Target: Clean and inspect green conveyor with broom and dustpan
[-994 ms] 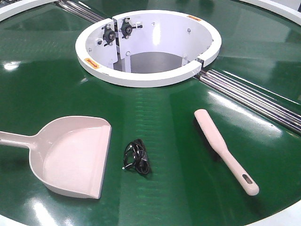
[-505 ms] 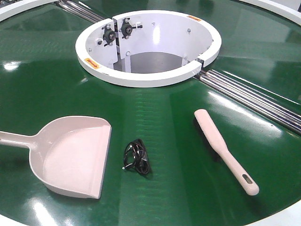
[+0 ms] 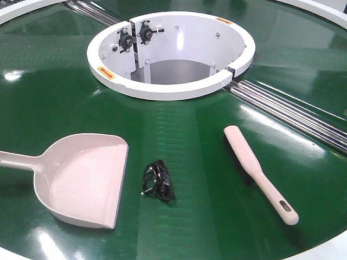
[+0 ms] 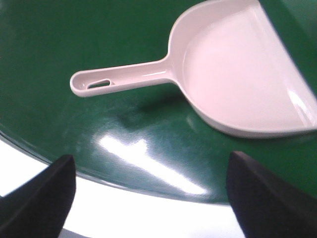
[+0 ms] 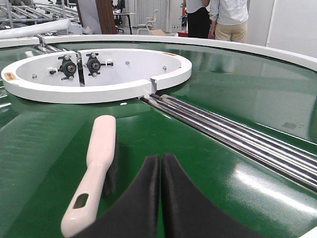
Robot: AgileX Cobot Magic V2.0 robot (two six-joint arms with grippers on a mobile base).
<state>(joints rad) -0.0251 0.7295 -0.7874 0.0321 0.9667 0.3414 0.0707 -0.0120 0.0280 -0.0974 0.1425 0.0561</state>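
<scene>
Green conveyor (image 3: 179, 124): nothing moved in last second. Dustpan (image 3: 81, 179) at near-left edge, broom (image 3: 255, 168) near-right, both ungrasped. Left gripper (image 4: 151, 163) spread wide, empty; right gripper (image 5: 160, 161) pinched closed, empty. Sweeping not started.

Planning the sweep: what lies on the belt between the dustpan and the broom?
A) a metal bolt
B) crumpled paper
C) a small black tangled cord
C: a small black tangled cord lies on the green conveyor between the dustpan and the broom, touching neither.
</scene>
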